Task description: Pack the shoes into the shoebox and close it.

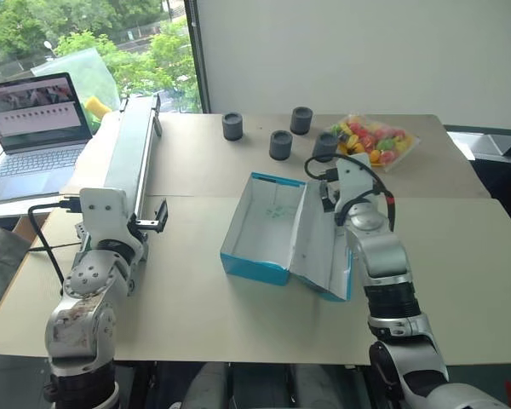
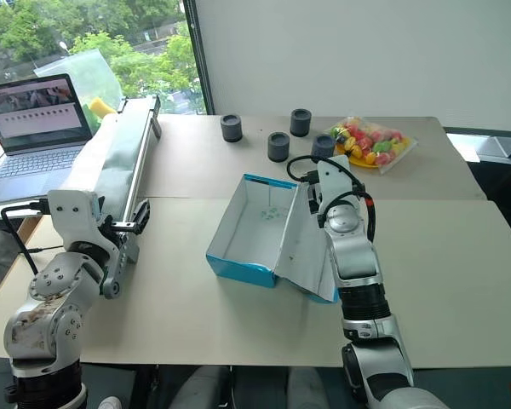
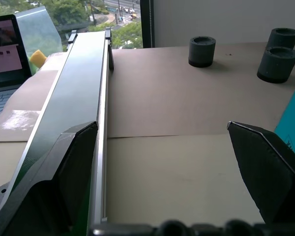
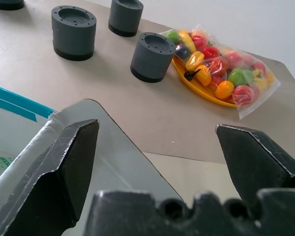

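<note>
An open blue shoebox lies mid-table, empty, lid flap folded out beside the right gripper, whose fingers are spread and hold nothing, as with the left gripper near a long rail; packing seems unstarted, so next comes finding the shoes.
</note>
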You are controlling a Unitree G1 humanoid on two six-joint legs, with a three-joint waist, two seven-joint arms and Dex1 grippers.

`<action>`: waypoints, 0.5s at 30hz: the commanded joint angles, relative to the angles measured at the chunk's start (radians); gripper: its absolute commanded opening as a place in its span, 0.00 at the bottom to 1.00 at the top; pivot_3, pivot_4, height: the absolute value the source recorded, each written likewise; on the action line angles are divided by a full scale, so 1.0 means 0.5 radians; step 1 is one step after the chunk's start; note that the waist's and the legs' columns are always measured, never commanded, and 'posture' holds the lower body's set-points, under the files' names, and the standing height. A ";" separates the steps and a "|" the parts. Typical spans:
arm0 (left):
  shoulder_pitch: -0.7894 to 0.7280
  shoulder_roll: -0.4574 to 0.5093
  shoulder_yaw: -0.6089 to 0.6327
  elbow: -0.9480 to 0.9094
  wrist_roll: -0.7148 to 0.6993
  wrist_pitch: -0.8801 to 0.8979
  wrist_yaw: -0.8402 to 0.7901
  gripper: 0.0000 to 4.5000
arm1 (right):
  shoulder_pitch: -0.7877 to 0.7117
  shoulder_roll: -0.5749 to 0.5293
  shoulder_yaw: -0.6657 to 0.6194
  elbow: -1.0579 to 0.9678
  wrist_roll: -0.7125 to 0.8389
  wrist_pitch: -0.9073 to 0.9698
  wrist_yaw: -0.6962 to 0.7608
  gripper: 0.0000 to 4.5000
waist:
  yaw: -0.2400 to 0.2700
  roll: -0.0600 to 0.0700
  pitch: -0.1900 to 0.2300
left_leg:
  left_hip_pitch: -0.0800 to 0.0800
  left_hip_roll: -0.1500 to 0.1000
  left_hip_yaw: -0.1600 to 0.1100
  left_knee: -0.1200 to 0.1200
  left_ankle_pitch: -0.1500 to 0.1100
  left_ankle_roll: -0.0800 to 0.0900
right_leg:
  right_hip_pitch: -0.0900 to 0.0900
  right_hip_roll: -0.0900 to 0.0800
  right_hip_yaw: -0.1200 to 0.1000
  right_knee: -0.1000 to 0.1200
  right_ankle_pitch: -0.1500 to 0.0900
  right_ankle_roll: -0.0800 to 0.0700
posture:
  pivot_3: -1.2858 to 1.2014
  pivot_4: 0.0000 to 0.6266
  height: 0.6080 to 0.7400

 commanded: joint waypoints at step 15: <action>0.124 -0.100 0.326 0.195 0.051 -0.072 0.184 1.00 | -0.183 -0.173 0.175 -0.670 1.320 0.331 1.659 0.99 | -0.005 -0.001 0.000 | 0.000 0.021 0.004 0.000 -0.008 -0.001 | -0.002 0.016 0.003 -0.004 0.001 -0.001 | 0.52 0.24 0.96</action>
